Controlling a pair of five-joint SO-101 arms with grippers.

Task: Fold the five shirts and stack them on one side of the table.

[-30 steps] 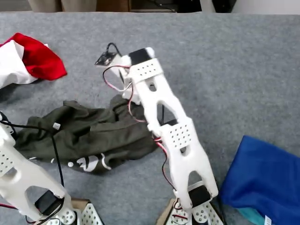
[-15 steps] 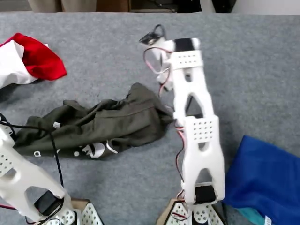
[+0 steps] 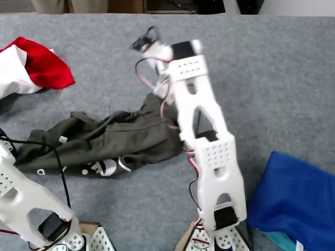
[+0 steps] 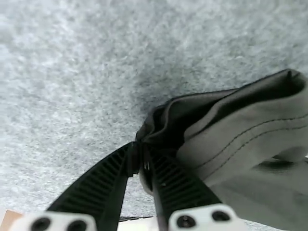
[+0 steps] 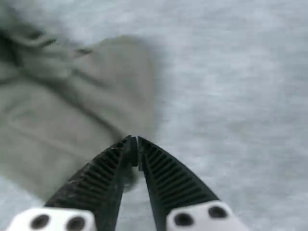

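Fingers [image 4: 166,180] of the left gripper [image 4: 140,161] are pressed together and pinch a folded edge of the olive-green shirt [image 4: 245,134]. From the tips the cloth goes out to one side, with a stitched seam on it. On the other side of the tips lies the grey felt table [image 4: 72,72].

The right gripper [image 5: 134,143] also has its jaws pressed together. Its tips stand above the border of the same shirt: olive cloth spreads on one side of them, grey table on the other. Whether some cloth is caught between these jaws I cannot tell.

From above, the right arm [image 3: 201,120] stretches from its base over one end of the olive-green shirt. The shirt lies crumpled and long between the two arms, and its other end reaches toward the left arm [image 3: 23,196]. A white print shows on the part of the shirt nearer to the arms' bases.

Well apart from both grippers, on the far side of the left arm, a red shirt [image 3: 44,65] lies touching a white shirt [image 3: 13,78]. A blue shirt [image 3: 298,198] lies beside the right arm's base, on the side away from the olive-green shirt. It touches no gripper, and a teal cloth [image 3: 280,241] shows under its edge.
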